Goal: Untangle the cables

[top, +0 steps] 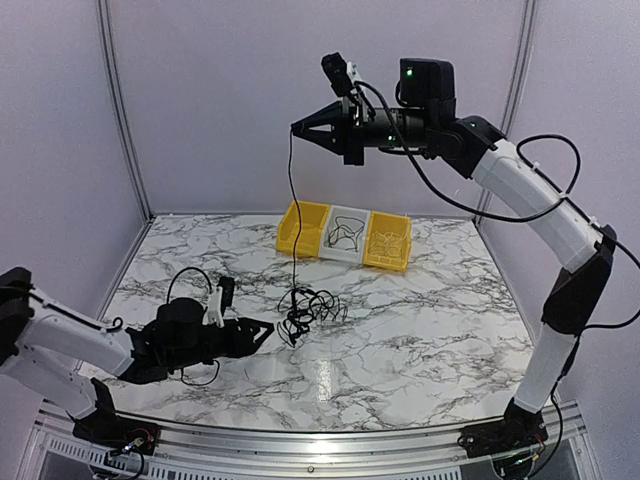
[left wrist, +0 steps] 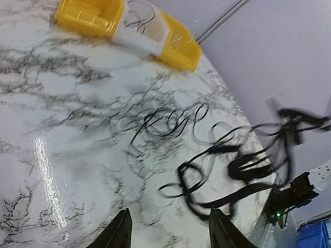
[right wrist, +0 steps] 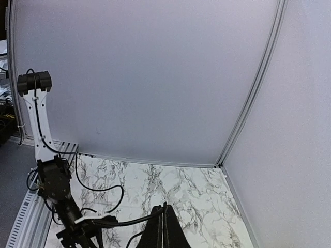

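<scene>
**One strand held high, the knot on the marble**

Only the overhead view shows the full line. The right gripper (top: 297, 128) is high above the row of three small plastic bins (top: 296, 243) (yellow, white, yellow). Its jaws are pinched shut on a single black strand (top: 291, 200), which drops straight past the row's left end. The strand ends in the loose tangle of thin black cables (top: 308, 308), which lies on the white marble-patterned table (top: 430, 320) on the near side of the bins.

The right wrist view shows that gripper's fingers (right wrist: 164, 227) pressed together. The strand can be picked out there.

The left gripper (top: 268, 332) sits low, farther from the bins than the tangle, and points at it. In the left wrist view its fingers (left wrist: 121, 232) stand apart with nothing between them. The blurred tangle (left wrist: 217, 165) lies just beyond them. Whether a loop touches a fingertip cannot be told.
</scene>
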Robot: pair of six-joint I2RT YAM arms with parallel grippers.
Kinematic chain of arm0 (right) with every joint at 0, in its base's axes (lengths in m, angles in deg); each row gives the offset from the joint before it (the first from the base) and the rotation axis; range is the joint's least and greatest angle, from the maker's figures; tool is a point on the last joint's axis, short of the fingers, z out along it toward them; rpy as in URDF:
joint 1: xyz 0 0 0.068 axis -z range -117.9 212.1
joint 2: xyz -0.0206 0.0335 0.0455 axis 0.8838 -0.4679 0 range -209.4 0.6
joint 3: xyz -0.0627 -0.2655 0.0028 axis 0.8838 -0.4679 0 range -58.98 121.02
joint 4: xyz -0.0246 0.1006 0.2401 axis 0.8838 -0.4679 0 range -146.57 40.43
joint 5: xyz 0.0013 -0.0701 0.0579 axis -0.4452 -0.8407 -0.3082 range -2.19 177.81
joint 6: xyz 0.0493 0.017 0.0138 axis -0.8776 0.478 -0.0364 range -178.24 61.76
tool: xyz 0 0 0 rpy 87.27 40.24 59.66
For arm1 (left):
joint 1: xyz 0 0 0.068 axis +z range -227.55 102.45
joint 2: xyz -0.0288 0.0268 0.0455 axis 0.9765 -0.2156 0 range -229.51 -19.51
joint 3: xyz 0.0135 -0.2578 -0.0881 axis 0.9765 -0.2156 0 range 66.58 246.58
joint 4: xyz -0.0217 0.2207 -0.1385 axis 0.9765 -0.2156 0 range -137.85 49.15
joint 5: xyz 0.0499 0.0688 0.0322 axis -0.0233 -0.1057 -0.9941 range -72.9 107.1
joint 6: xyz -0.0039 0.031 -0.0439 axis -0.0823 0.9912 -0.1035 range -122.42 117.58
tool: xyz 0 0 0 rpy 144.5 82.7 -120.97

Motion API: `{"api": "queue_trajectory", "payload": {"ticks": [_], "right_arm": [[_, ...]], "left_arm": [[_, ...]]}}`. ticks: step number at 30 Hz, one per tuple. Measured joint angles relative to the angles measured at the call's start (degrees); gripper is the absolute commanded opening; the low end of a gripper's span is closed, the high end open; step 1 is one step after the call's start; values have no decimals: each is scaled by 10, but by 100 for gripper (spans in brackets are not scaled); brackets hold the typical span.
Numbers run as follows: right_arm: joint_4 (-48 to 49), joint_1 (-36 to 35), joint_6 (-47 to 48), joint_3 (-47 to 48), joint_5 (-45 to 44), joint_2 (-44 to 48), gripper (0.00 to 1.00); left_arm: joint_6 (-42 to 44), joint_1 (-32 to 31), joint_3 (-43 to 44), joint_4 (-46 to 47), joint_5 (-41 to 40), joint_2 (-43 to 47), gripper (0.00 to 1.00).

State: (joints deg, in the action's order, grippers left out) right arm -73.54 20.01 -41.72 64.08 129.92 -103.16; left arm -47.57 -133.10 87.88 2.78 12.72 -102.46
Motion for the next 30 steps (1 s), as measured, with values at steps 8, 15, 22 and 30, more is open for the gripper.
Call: {"api": "queue_trajectory", "payload": {"ticks": [8,15,22,30], "right_arm": [[9,-5,-7,-142,0,10,0],[23,-12,-18,-156,9,10,0],[32,-20,-31,-156,20,10,0],[34,-28,-31,-156,24,8,0]], "left_arm": [[156,-57,2,-2,-59,217,64],[250,-57,78,-12,-82,152,69],[285,-47,155,-20,-128,50,67],[289,-13,216,-22,-92,-32,29]]}}
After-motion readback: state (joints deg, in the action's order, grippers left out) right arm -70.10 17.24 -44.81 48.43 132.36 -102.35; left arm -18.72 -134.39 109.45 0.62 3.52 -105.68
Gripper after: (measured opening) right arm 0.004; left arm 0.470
